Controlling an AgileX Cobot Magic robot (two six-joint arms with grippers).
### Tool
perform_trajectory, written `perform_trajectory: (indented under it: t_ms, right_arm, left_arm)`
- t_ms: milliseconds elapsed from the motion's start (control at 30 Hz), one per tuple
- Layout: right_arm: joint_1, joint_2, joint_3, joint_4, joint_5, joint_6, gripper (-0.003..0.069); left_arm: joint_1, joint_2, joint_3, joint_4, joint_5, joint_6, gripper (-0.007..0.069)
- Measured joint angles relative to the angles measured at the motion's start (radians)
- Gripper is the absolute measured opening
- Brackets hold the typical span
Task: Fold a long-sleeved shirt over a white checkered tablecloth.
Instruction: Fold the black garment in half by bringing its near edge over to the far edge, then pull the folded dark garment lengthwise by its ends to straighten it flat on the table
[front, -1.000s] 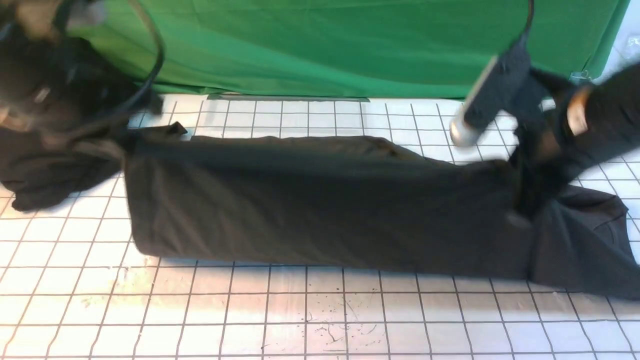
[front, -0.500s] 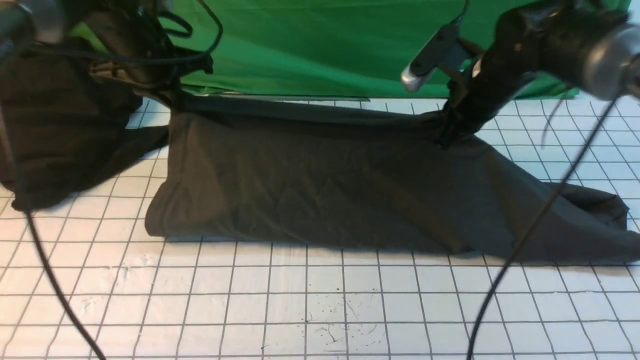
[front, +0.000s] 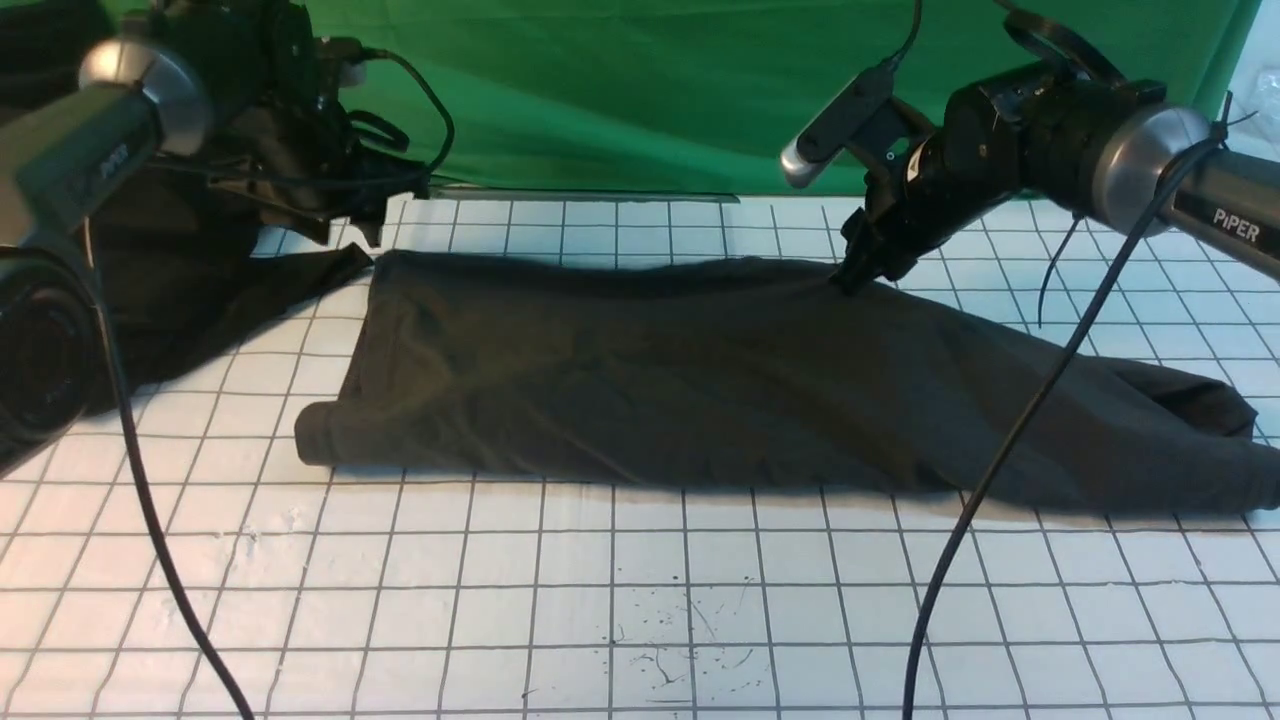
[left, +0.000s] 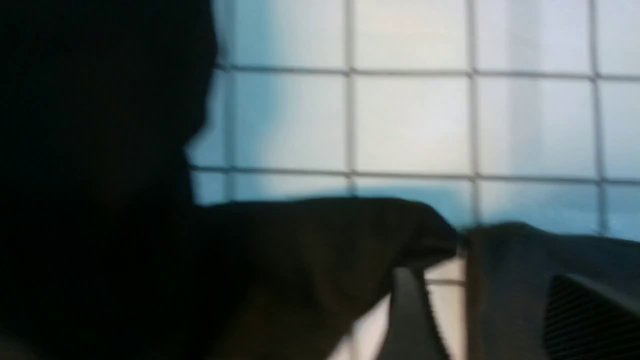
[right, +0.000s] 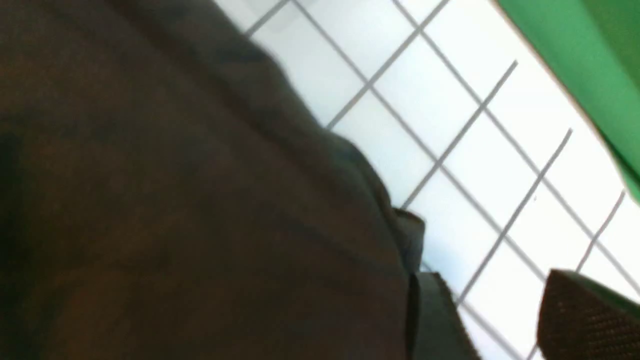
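The white checkered tablecloth (front: 640, 620) is spanned by the long-sleeved shirt (front: 700, 390), laid as a long band and bunched at its right end. A lengthwise fold is judged done. The left gripper (front: 365, 228) and the right gripper (front: 850, 282) are seen spread by its far edge, nothing pinched. Next, one end should be regrasped and carried across for a crosswise fold.

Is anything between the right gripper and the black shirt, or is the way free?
Nothing visible is. The right gripper sits at the far edge of the shirt, jaws apart, with only bare tablecloth between its fingers.
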Motion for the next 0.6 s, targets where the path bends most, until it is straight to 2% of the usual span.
perform_trajectory:
  t_ms: [133,200,267,300,333,367,433,467,567,600]
  right_arm:
    - [0.000,-0.071,0.000,-0.008,0.129,0.018,0.0309]
    - [-0.002,-0.105,0.000,-0.013,0.177,0.046,0.0302]
    - [-0.025,-0.182,0.000,-0.014,0.300,0.078,0.0199]
    - [-0.029,-0.192,0.000,-0.013,0.319,0.080,0.0185]
    - [-0.076,-0.227,-0.001,0.005,0.395,0.092,0.0076]
    - [-0.114,-0.240,-0.002,0.017,0.443,0.099,0.0041]
    - [-0.158,-0.245,-0.002,0.033,0.495,0.103,0.0021]
    - [-0.225,-0.247,0.007,0.066,0.551,0.109,0.0006]
    - [-0.367,-0.245,0.069,0.177,0.600,0.097,0.0006]
    - [-0.388,-0.245,0.089,0.194,0.604,0.092,0.0011]
  left_arm:
    - [0.003,-0.048,-0.024,0.043,0.033,-0.027,0.0493]
    - [0.003,-0.068,-0.036,0.028,0.059,-0.025,0.0496]
    - [0.002,-0.128,-0.056,-0.094,0.156,0.052,0.0417]
    - [0.002,-0.128,-0.057,-0.094,0.165,0.061,0.0405]
    - [-0.007,-0.159,-0.063,-0.200,0.246,0.140,0.0269]
    - [-0.014,-0.166,-0.064,-0.234,0.273,0.178,0.0195]
    - [-0.025,-0.171,-0.064,-0.267,0.295,0.209,0.0118]
    - [-0.046,-0.173,-0.055,-0.299,0.309,0.235,0.0048]
    - [-0.122,-0.173,0.019,-0.321,0.314,0.280,0.0004]
    - [-0.137,-0.173,0.046,-0.323,0.313,0.291,0.0001]
